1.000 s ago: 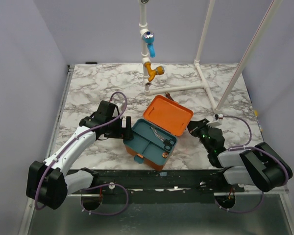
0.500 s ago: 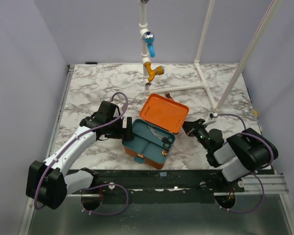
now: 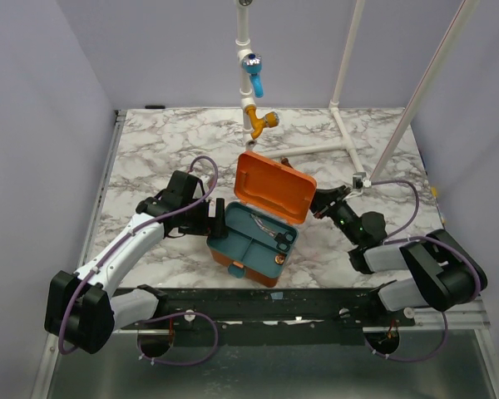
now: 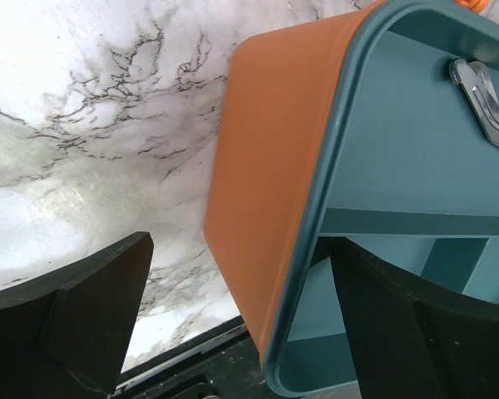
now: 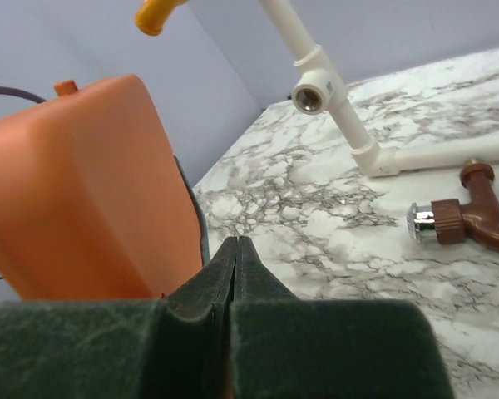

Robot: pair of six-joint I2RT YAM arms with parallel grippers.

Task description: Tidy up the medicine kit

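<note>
Lid [image 3: 274, 187] is raised steeper than a second ago by the right gripper [image 3: 318, 202], jaws pressed together
Closing step in hand: medicine kit [image 3: 251, 245], front-centre on table [image 3: 150, 158], has its left wall straddled by the spread left gripper [image 3: 217, 223]; push past vertical is needed

Top cam: fixed, high behind the arm bases, tilted down. Far enough to take in the whole marble table [image 3: 150, 150], both arms, the medicine kit [image 3: 258, 276] mid-table and the white pipe frame [image 3: 349, 145] at the back.

Left wrist cam: very close, looks down past its own fingers [image 4: 91, 312] at the kit's left wall and teal rim, marble beside.

Right wrist cam: raised well above the table, faces the table's back over its fingers [image 5: 316, 349]. Upright lid [image 5: 75, 191] fills the left, pipe frame and brown tap [image 5: 474, 208] beyond.

Shared: kit in all three. Pipe frame and tap in top and right wrist.
</note>
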